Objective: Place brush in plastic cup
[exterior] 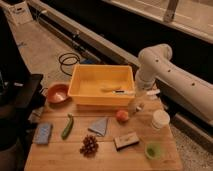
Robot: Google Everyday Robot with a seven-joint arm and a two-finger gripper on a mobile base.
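In the smooth yellow bin (85,80) we see a yellowish curved piece (109,89); the slim white piece above the bin's right side is part of the arm's gripper, its long axis running across the view toward the bin's right wall. The end effector (148,94) of the white arm hangs just outside that wall; we cannot tell whether it is open or closed. The plastic cup (152,150), small, translucent and light green, stands upright near the wooden worktop's (60,155) front right corner, well apart from the bin.
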